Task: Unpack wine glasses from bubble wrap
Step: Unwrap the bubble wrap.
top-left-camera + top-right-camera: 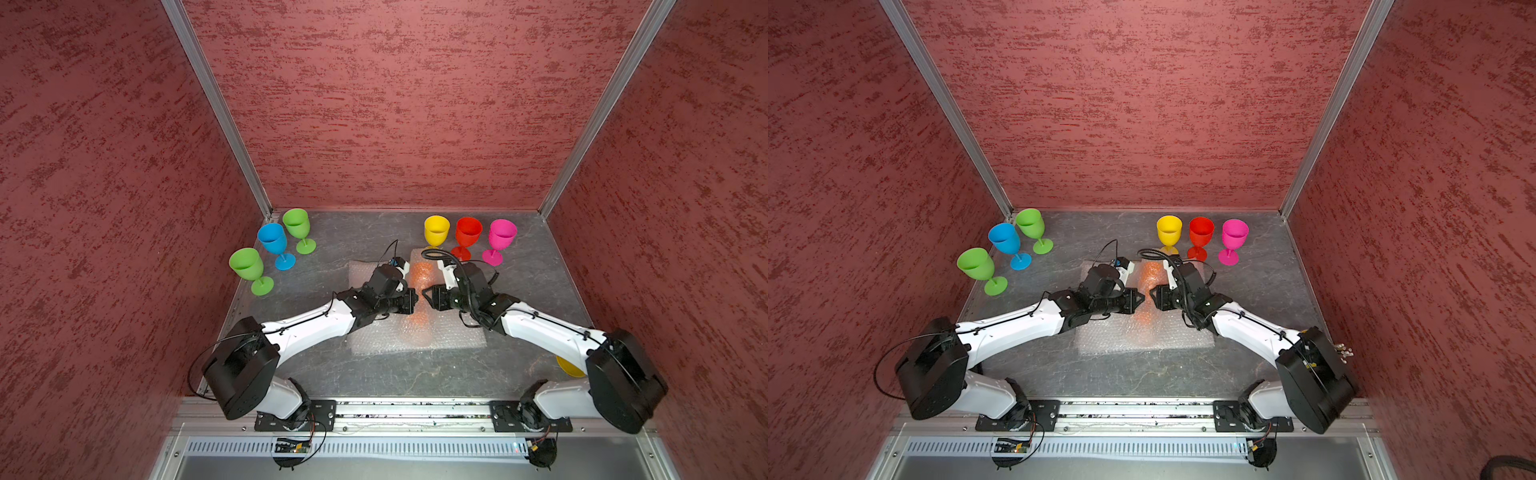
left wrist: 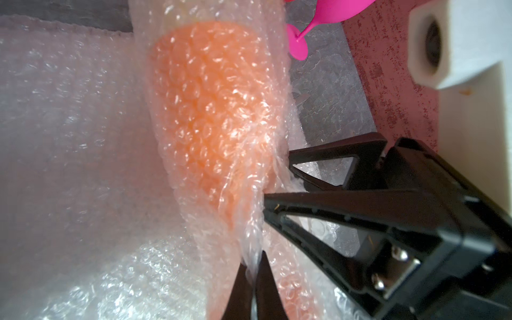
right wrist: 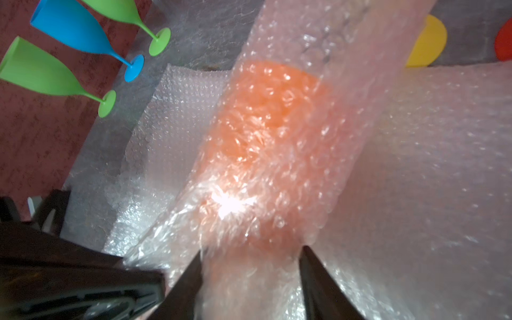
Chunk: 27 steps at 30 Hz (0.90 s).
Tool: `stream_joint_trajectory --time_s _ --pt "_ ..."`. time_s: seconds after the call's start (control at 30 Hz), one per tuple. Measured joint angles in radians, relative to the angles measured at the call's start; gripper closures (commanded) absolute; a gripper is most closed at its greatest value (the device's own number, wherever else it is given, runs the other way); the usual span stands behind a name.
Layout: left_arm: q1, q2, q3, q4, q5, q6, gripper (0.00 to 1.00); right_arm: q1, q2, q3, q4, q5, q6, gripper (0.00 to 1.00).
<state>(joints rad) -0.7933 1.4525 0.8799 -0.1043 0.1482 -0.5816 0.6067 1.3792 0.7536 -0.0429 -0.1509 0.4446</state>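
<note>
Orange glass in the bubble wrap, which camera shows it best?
Left wrist: the orange glass shows large in the upper middle of the frame, sharp through the wrap. Right wrist shows it blurred with glare; both top views give only small orange patches.

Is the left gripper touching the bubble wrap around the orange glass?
Touching. The left wrist view shows it: the left gripper has its fingers shut on a raised fold of the bubble wrap, which runs between them.
</note>
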Motion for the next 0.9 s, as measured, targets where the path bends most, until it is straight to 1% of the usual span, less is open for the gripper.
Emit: stream_joint_trajectory --time_s 0.03,0.07,0.13,0.17,0.37,0.5,0.63,0.9 --pt "-0.002 0.0 -0.001 -0.003 -0.008 0.004 1.0 0.002 0.005 0.006 -0.003 0.003 -0.005 0.72" --pt "-0.005 0.0 -0.002 -0.003 -0.02 0.007 1.0 0.002 0.007 0.01 -0.003 0.007 -0.011 0.85" --pt "-0.011 -0.002 -0.004 -0.006 -0.04 0.013 1.0 0.005 0.007 0.011 -0.003 0.024 -0.023 0.98" --pt "-0.014 -0.005 -0.005 -0.007 -0.051 0.014 1.0 0.006 0.006 0.011 -0.004 0.031 -0.027 1.0" --pt "-0.021 -0.039 -0.031 0.0 -0.098 0.014 1.0 0.013 0.001 0.011 0.003 0.053 -0.047 1.0" --pt "-0.02 -0.08 -0.067 0.014 -0.124 0.01 1.0 0.007 -0.012 -0.013 0.05 0.061 -0.048 1.0" --pt "-0.005 -0.111 -0.11 0.053 -0.122 -0.009 1.0 -0.013 -0.037 -0.06 0.117 0.036 -0.038 1.0" --pt "0.018 -0.117 -0.152 0.119 -0.093 -0.043 1.0 -0.049 -0.048 -0.115 0.217 -0.024 -0.022 1.0"
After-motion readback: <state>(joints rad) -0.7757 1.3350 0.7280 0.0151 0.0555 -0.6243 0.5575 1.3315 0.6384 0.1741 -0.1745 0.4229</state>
